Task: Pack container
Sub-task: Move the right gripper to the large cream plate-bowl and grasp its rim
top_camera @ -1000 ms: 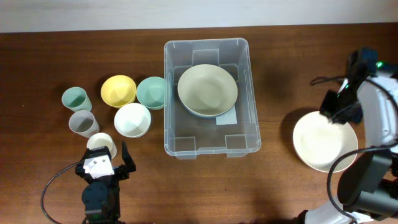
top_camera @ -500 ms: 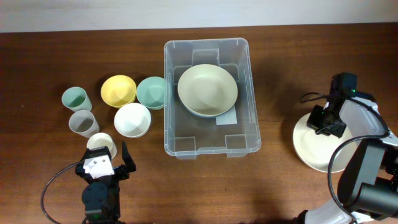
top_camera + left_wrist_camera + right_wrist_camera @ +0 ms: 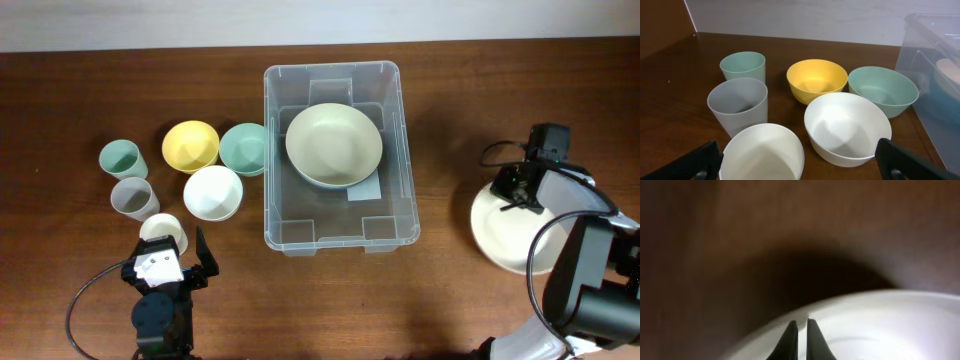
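Observation:
The container point(image 3: 340, 244), a large clear tub, stands mid-table with a cream bowl point(image 3: 333, 145) inside; its wall shows at the right of the left wrist view point(image 3: 935, 65). My right gripper point(image 3: 512, 194) is at the upper left rim of a large white bowl point(image 3: 512, 238) to the right of the tub. In the right wrist view its fingers point(image 3: 801, 327) are closed to a thin gap at that bowl's rim point(image 3: 880, 325), not gripping it. My left gripper point(image 3: 167, 258) is open and empty near the front edge, its fingers point(image 3: 799, 159) on either side of a white cup point(image 3: 762, 155).
Left of the tub stand a yellow bowl point(image 3: 190, 146), a green bowl point(image 3: 243, 148), a small white bowl point(image 3: 213, 192), a green cup point(image 3: 122, 158), a grey cup point(image 3: 133, 197) and the white cup point(image 3: 163, 231). Black cable loops lie by both arm bases.
My right gripper has moved left and down from the far right to the large white bowl's rim, already shut. The left arm has not moved.

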Motion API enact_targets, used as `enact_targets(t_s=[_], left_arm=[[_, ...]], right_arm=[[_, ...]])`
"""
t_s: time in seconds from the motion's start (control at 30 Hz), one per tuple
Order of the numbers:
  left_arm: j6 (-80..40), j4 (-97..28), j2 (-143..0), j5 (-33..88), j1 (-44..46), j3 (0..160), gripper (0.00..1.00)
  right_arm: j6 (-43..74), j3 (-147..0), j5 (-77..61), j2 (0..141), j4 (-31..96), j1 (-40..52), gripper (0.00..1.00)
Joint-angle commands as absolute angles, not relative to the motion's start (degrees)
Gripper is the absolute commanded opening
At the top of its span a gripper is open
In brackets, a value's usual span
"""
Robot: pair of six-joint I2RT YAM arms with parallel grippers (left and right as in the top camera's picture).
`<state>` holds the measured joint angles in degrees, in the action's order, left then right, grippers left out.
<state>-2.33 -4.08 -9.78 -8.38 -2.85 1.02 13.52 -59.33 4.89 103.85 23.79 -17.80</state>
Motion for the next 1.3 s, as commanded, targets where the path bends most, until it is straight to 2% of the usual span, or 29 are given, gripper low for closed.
enact_targets(t_s=[0.0, 0.43, 0.5, 0.67, 0.9, 0.93, 1.03, 1.27], left_arm=[[-1.21, -3.95, -9.34, -7.77, -2.61, 0.58, 1.0], [-1.21, -3.95, -9.34, -7.77, -2.61, 0.58, 1.0], [-1.21, -3.95, -9.34, -7.77, -2.61, 0.58, 1.0], [-1.21, -3.95, -9.34, -7.77, -2.61, 0.58, 1.0], [-1.21, -3.95, -9.34, -7.77, -2.61, 0.58, 1.0], [-1.21, -3.95, -9.34, -7.77, -2.61, 0.58, 1.0], [-1.21, -3.95, -9.34, -7.77, -2.61, 0.58, 1.0], [-1.21, -3.95, -9.34, -7.77, -2.61, 0.58, 1.0]], right_arm=[[13.78, -59.02, 5.19, 105.19, 18.61, -17.76, 0.04], [13.52, -59.05, 5.17, 105.27, -9.69, -17.76, 0.04], [8.93, -59.35, 5.19, 105.14, -13.15, -17.76, 0.04], [6.28, -60.69, 5.85, 101.21, -5.37, -19.25, 0.04], [6.44, -61.1, 5.78, 90.08, 11.09, -27.66, 0.08], [6.44, -61.1, 5.76, 88.66, 12.88, -29.21, 0.13], [4.84, -61.1, 3.9, 85.34, 20.03, -34.39, 0.44], [3.31, -61.01, -7.84, 89.27, 32.23, -39.57, 0.64]])
